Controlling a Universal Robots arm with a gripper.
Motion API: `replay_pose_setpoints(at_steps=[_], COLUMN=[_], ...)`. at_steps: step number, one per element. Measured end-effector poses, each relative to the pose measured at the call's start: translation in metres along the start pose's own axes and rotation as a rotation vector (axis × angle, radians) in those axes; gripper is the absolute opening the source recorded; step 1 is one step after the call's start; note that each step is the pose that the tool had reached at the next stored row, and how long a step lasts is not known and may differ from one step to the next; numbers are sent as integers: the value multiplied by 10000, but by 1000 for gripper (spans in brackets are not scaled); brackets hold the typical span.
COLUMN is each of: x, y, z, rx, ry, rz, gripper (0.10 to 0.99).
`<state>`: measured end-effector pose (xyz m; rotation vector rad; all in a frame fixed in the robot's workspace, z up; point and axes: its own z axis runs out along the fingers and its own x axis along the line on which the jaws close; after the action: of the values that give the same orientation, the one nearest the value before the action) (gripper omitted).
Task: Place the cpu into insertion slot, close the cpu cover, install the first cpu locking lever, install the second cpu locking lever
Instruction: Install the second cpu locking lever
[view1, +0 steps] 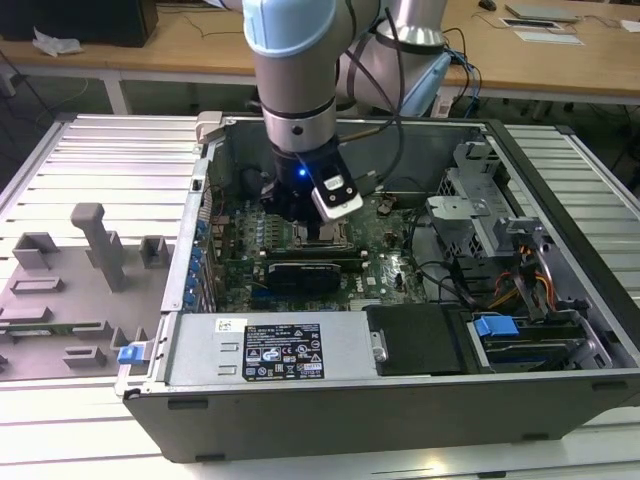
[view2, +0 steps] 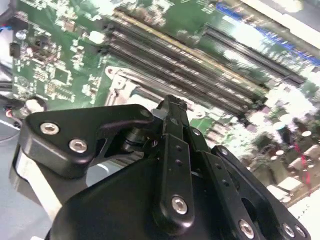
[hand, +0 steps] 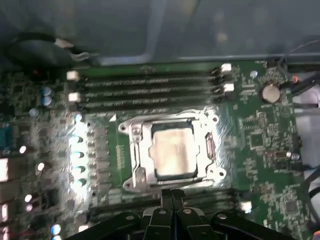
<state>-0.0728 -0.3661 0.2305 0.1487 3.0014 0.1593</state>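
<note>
**Observer:** Where's the chip, and what's your pincer doing?

**Operator:** In the first wrist view I see the cpu (hand: 173, 151) lying flat in the insertion slot (hand: 215, 172), dull silver top up, with the cpu cover (hand: 134, 150) down around it, framing it in its window. My gripper (hand: 172, 194) sits just beside the socket's near edge, fingers pressed together and carrying nothing. The second wrist view shows the same: its fingertips (view2: 171, 104) meet over the board with no gap.

**Observer:** How does the socket lie from the tips?

**Operator:** Straight ahead of them, very close. It's roughly square, its sides running parallel to the memory slots (hand: 150, 90) on its far side. I think the levers run along its edges, but the blur keeps me from telling whether they're latched.

**Observer:** Room to move?

**Operator:** Tight. In the exterior view the arm (view1: 300, 80) reaches down into the open computer case (view1: 560, 160), with case walls all round and cables (view1: 440, 275) towards the exterior view's right.
</note>
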Motion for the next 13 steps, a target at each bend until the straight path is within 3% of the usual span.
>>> replay_pose_setpoints(at_steps=[3,5,9,13], x=[-5,-13,-110,-124], y=[142,199,215,216], z=[17,25,39,40], rx=[-1,-1,4,5], ry=[1,-1,11,11], rz=[-3,-2,-3,-2], gripper=[106,106,106,106])
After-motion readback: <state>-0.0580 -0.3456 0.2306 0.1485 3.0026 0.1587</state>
